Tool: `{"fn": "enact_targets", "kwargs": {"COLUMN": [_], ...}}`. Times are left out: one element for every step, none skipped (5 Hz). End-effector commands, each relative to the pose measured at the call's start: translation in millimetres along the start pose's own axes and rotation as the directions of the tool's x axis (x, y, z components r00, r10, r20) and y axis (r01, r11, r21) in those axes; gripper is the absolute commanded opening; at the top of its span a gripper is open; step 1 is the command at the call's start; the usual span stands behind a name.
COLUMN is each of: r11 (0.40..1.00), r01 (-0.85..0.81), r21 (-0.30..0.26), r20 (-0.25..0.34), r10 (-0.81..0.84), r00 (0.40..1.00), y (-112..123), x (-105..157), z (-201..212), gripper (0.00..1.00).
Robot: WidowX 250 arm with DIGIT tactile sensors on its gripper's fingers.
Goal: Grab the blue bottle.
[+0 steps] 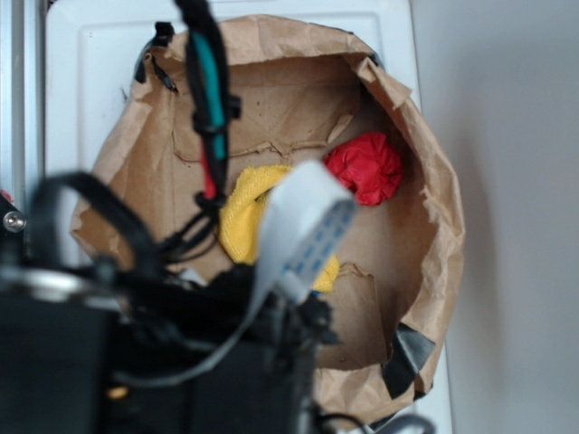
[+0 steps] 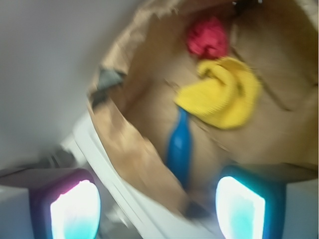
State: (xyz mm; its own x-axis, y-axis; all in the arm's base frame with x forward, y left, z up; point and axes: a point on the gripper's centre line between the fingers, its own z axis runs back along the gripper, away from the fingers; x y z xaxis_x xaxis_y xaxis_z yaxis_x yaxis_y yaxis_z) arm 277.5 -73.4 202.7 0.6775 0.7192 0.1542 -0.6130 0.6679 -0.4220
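Observation:
The blue bottle [image 2: 179, 147] lies inside a brown paper-lined tub [image 2: 144, 94], its narrow neck pointing at the yellow cloth [image 2: 224, 94]. It is hidden behind the arm in the exterior view. My gripper [image 2: 157, 206] is open and empty, its two bright fingertips [image 2: 75, 209] wide apart at the bottom of the wrist view, hovering over the tub's near rim, short of the bottle. In the exterior view the black arm [image 1: 136, 344] fills the lower left.
A red crumpled ball [image 1: 365, 167] lies beside the yellow cloth [image 1: 244, 212] in the paper-lined tub [image 1: 425, 181]; it shows in the wrist view too [image 2: 208, 37]. The tub stands on a white surface [image 1: 90, 72]. A grey ribbon cable [image 1: 303, 231] hangs off the arm.

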Motion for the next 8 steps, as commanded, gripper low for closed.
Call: {"fn": "enact_targets", "kwargs": {"r11": [0.996, 0.992, 0.989, 0.989, 0.989, 0.989, 0.984, 0.983], "r01": [-0.093, -0.112, -0.122, -0.122, -0.122, -0.122, -0.126, -0.061], "r21": [0.009, 0.060, 0.080, 0.080, 0.080, 0.080, 0.123, 0.172], "r20": [0.038, 0.060, 0.063, 0.063, 0.063, 0.063, 0.076, 0.091], "r10": [0.093, 0.109, 0.117, 0.117, 0.117, 0.117, 0.117, 0.046], "r00": [0.995, 0.992, 0.991, 0.991, 0.991, 0.991, 0.990, 0.995], "y": [29.6, 43.1, 47.9, 47.9, 47.9, 47.9, 56.4, 71.1], "x": [46.1, 55.8, 61.4, 61.4, 61.4, 61.4, 50.7, 35.2], "z": [-25.4, -27.8, -19.9, -19.9, -19.9, -19.9, -47.2, -78.8], "gripper": [1.00, 1.00, 1.00, 1.00, 1.00, 1.00, 1.00, 1.00]}}
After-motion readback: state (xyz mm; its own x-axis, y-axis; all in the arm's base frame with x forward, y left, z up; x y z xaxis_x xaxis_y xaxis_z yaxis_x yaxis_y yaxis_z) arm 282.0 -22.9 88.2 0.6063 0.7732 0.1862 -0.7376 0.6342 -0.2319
